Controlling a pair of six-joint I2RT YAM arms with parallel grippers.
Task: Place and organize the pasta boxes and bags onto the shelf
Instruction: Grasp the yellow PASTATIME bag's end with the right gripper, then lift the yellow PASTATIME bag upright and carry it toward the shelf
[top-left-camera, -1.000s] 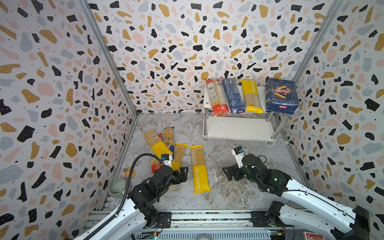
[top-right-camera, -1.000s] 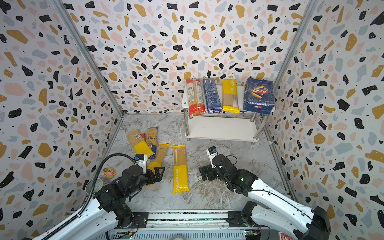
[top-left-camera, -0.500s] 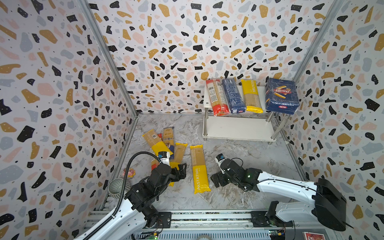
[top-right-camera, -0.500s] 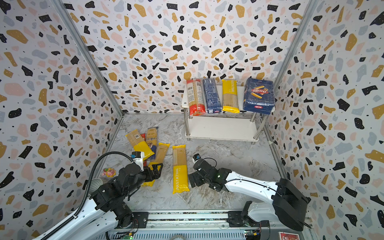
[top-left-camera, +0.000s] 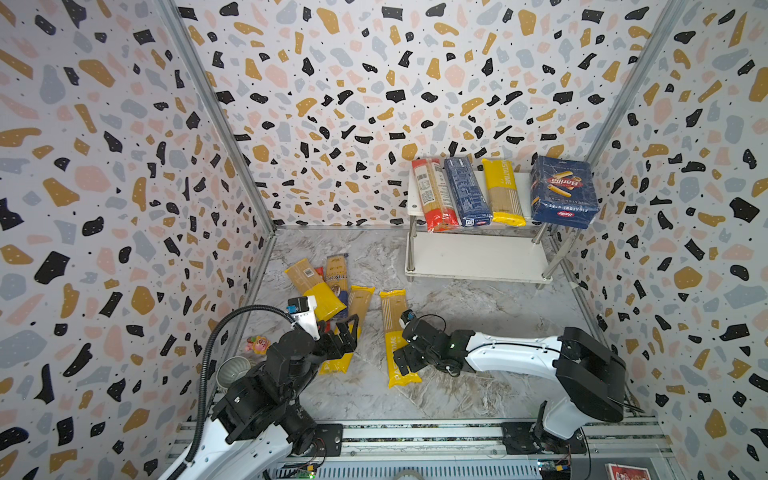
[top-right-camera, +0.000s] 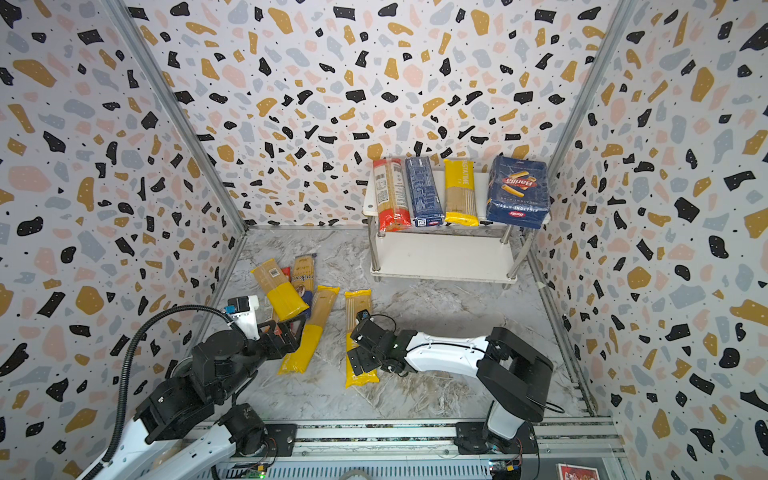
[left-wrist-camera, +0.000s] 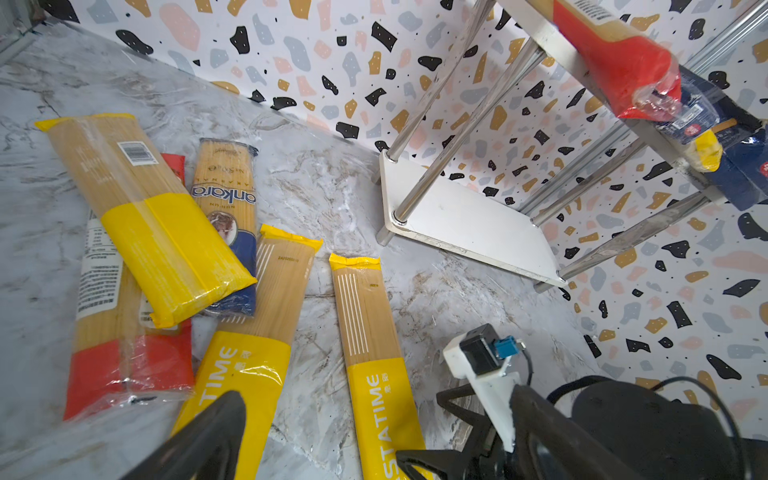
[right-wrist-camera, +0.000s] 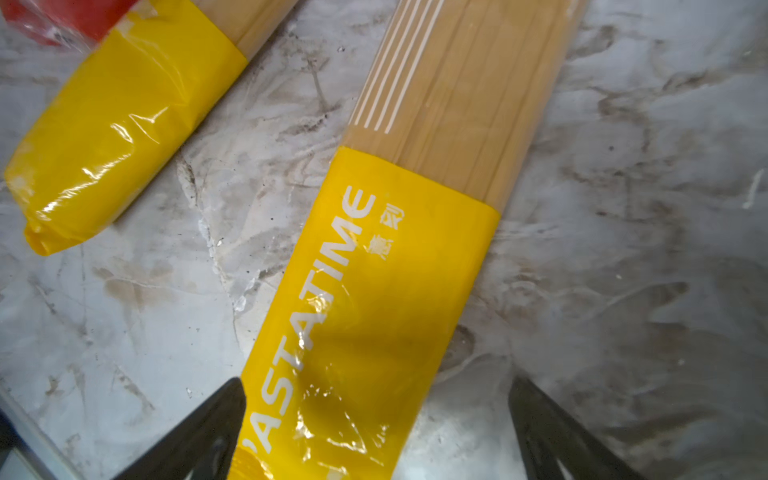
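My right fingers (right-wrist-camera: 199, 428) are spread wide, one on each side of a yellow PASTATIME bag (top-left-camera: 394, 324), low over its near, yellow end. They grip nothing. I cannot tell whether the tips touch the marbled tabletop (top-left-camera: 478, 324). This bag lies by itself about mid-tabletop, running from near to far.

My left fingers (left-wrist-camera: 199, 436) are also wide apart and hold nothing. They hang over the near half of a second yellow bag (top-left-camera: 353, 311). It lies just left of the first one and is tilted, with its near end swung to the left.

Farther left and farther back is a small heap. A yellow-ended bag with a barcode (top-left-camera: 313, 282) lies on top, slanting across a dark-ended bag (top-left-camera: 336, 270) and a red-ended bag (left-wrist-camera: 124, 365). The dark end of the middle one comes right up to the far part of the second yellow bag.

The shelf (top-left-camera: 478, 257) stands at the far right, against the back wall. On its top board, from left to right, a red-ended bag (top-left-camera: 432, 195), the long narrow blue box (top-left-camera: 467, 191) and a yellow bag (top-left-camera: 503, 193) lie side by side. The wide Barilla box (top-left-camera: 563, 191) sits a little apart from them at the right end.
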